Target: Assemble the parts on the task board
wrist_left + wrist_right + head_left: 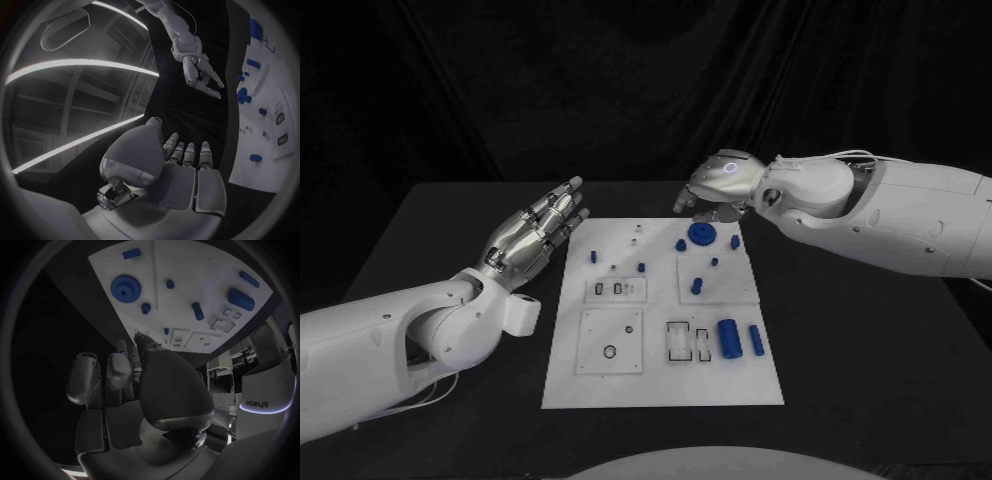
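Robotics laboratory or demonstration bay. A black table (877, 340) stands against black drapery (646, 80) that closes off the background, as in a staged test cell. On it lies a white task board (661, 385) with recessed sockets and small blue parts (728, 338) (a test fixture, not a household object). The left wrist view shows an industrial ceiling with long strip lights (75, 65); the right wrist view shows a white machine housing with lettering and a glowing band (265, 397).
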Tool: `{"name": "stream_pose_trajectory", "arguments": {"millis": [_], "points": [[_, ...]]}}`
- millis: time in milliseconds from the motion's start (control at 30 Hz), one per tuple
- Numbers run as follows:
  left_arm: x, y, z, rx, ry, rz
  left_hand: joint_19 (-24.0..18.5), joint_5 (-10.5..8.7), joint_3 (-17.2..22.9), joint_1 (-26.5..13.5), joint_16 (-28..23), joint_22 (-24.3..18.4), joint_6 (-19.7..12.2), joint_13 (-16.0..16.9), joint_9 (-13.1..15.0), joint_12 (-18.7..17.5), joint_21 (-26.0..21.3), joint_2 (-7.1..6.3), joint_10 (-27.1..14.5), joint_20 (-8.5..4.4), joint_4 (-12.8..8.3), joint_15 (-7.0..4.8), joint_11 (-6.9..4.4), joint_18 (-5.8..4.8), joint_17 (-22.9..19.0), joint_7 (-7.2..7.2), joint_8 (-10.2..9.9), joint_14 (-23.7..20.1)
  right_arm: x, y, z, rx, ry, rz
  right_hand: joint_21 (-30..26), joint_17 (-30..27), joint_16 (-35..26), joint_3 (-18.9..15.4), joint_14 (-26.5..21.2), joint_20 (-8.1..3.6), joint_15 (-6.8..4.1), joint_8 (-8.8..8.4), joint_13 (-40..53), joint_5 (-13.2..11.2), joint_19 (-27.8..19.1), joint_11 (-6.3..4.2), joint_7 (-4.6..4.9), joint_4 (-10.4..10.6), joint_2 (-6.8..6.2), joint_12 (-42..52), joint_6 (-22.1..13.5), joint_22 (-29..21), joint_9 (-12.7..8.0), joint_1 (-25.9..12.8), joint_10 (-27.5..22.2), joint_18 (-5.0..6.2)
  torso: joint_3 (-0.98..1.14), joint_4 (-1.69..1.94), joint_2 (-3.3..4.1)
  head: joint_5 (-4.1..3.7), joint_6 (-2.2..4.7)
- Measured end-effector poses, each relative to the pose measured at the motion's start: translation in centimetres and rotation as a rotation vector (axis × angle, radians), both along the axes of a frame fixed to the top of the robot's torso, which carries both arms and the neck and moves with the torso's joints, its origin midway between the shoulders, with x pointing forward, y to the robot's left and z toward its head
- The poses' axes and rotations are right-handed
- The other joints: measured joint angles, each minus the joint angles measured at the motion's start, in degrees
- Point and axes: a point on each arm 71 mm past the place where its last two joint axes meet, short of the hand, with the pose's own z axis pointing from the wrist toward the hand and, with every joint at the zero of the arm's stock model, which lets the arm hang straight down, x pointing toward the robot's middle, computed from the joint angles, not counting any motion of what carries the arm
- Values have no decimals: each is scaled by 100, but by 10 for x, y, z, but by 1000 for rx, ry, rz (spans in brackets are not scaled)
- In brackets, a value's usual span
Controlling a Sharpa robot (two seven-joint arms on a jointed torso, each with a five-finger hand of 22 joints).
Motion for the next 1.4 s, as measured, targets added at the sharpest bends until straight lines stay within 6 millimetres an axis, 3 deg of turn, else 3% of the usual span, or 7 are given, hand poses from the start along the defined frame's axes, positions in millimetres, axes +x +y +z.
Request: {"name": "stream_pose_trajectory", "arguments": {"millis": [267, 467, 833, 933, 1133, 1400], "points": [[3, -2, -1, 1, -1, -4, -1, 22, 0, 45, 0, 0, 41, 1, 8, 0, 0, 2, 0, 41, 0, 0, 0, -1, 1, 41, 23, 0, 4, 1, -11, 2, 5, -5, 0, -13, 0, 90, 0, -20, 0, -12, -27, 40, -21, -19, -29, -45, -80, -89, -29, 2, 22, 20, -125, 1, -18, 115, 133, -171, 103], [4, -1, -1, 1, -2, -4, -1, 52, 0, 68, 0, 0, 62, 1, 8, 0, 0, -21, 1, 41, 0, 0, 43, 0, 2, 20, 22, 0, 4, 0, -15, -1, 13, -7, -36, -118, -28, 106, 0, -41, 0, -12, -27, 40, -42, -19, -29, -29, -103, -89, -29, -58, 33, -3, -125, 1, -20, 154, 163, -209, 118], [5, -3, -2, 1, -3, -8, -1, 72, 0, 68, 0, -2, 82, -2, 7, 0, 0, -21, 1, 41, 0, 0, 43, 0, 1, 40, 22, 0, 3, -3, -23, -7, 40, -7, -36, -123, -28, 121, 0, -19, 0, -12, 7, -28, -64, -41, -29, -45, -134, -89, -29, -50, 63, -35, -146, 2, -38, 168, 154, -207, 19], [6, -3, -2, 1, -3, -9, -1, 72, 1, 93, 0, -4, 82, -3, 7, 0, 0, 3, 1, 41, 0, 0, 43, 0, -1, 40, 22, 0, 2, -4, -25, -9, 48, -7, -90, -179, -70, 121, 4, -37, -36, -12, 50, -212, -107, -41, -29, -45, -215, -28, -29, -87, 90, -117, -146, 2, -42, 168, 142, -208, -8], [8, -5, -3, 1, -4, -12, -1, 94, 1, 93, 0, -4, 82, -2, 7, 0, 0, 3, 1, 41, 0, 0, 69, 0, -2, 40, 22, 0, 1, -8, -32, -14, 69, -6, -119, -206, -81, 57, 4, -29, -36, -12, 130, -530, -115, -43, -29, 19, -222, 39, -29, -94, 126, -261, -205, 2, -48, 166, 116, -213, -51], [9, -6, -4, -2, -4, -19, -22, 117, 1, 93, 0, -4, 82, -1, 6, 0, 0, 3, 1, 61, -1, 0, 83, 0, -2, 40, 22, 0, 0, -9, -41, -16, 92, -2, -119, -246, -84, 41, 4, -29, -36, -12, 170, -605, -155, -50, -28, 35, -222, 70, -29, -97, 143, -261, -238, 2, -54, 163, 96, -203, -92]]}}
